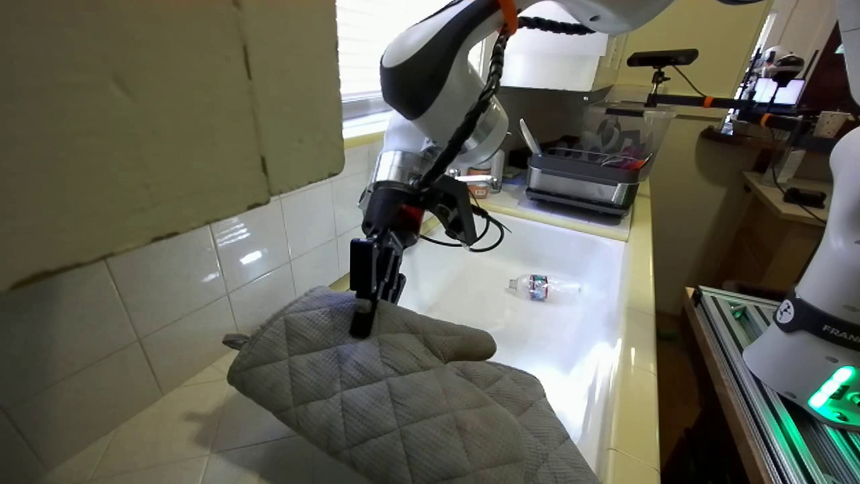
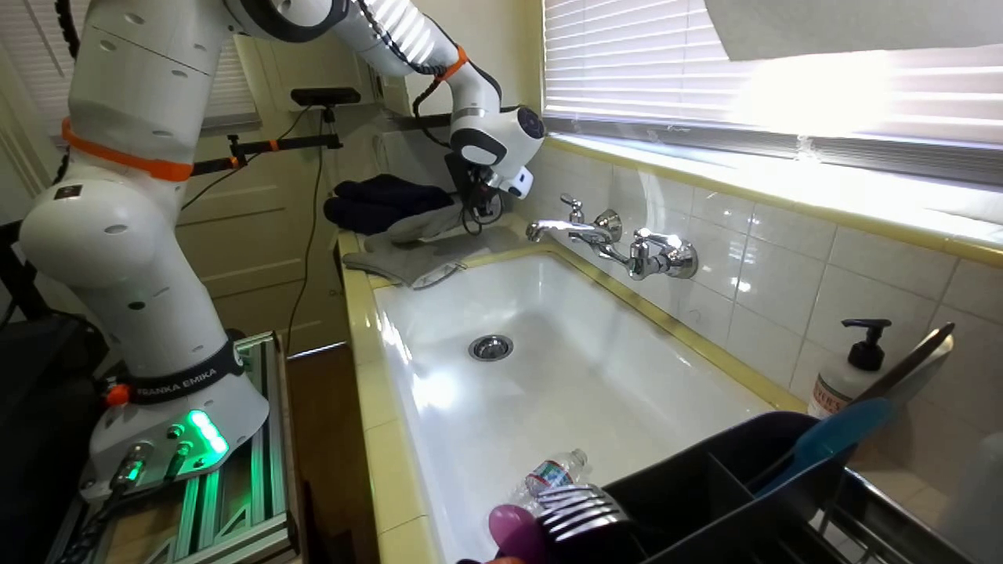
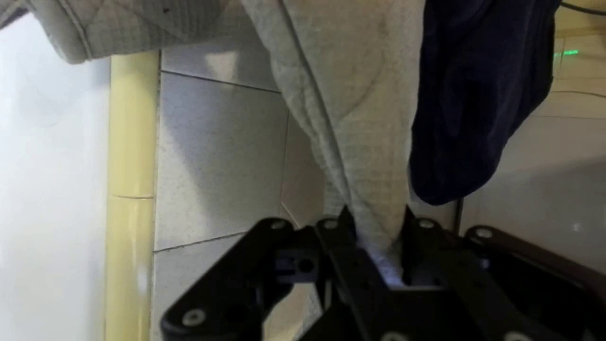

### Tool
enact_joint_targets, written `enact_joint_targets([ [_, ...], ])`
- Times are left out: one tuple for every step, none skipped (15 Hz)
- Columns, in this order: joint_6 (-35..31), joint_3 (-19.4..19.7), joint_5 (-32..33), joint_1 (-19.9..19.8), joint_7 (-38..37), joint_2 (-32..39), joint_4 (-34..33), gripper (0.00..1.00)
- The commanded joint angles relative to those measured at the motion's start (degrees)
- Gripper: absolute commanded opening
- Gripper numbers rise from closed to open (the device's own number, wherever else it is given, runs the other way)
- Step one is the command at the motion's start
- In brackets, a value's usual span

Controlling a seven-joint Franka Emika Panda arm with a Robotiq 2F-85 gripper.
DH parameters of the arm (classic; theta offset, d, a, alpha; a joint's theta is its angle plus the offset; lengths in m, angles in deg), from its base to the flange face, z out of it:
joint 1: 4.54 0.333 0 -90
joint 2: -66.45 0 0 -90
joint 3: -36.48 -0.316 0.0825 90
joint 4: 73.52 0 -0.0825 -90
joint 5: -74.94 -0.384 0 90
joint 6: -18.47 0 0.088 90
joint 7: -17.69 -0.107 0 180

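We see the gripper (image 3: 378, 234) clamped on a gray quilted oven mitt (image 1: 403, 396), a fold between its jaws; near the gripper are a second gray mitt (image 2: 409, 262), navy fabric (image 3: 478, 113) and a white sink (image 2: 470, 427).

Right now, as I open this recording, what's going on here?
A white robot arm has its black two-finger gripper closed on a fold of a grey quilted oven mitt, over the pale tiled counter beside the glossy white sink. Whether the mitt's far end rests on anything is unclear. A second grey quilted mitt lies across the yellow tiled edging, a dark navy cloth item sits alongside, and a clear plastic bottle lies in the sink.
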Motion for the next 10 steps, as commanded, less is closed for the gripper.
enact_joint_targets([
  [0.74, 1.19, -0.07, 0.69, 2.42, -7.45, 5.8, 0.04],
  [0.96, 1.28, -0.21, 0.71, 2.38, -8.92, 6.71, 0.04],
  [0.51, 1.49, 0.09, 1.02, 2.37, -10.85, 7.89, 0.04],
  [0.04, 1.65, 0.15, 1.25, 2.54, -12.43, 8.93, 0.04],
  [-0.42, 1.84, 0.23, 1.48, 2.61, -14.12, 9.93, 0.04],
  [-0.4, 1.96, 0.19, 1.62, 2.92, -15.92, 10.92, 0.04],
  [-0.66, 2.11, 0.07, 1.81, 3.4, -17.58, 11.94, 0.04],
  [-1.18, 2.31, 0.12, 2.06, 3.8, -19.43, 13.05, 0.04],
  [-1.93, 2.53, 0.12, 2.31, 4.36, -21.34, 14.23, 0.04],
  [-2.61, 2.78, 0.2, 2.49, 4.92, -23.2, 15.31, 0.04],
])
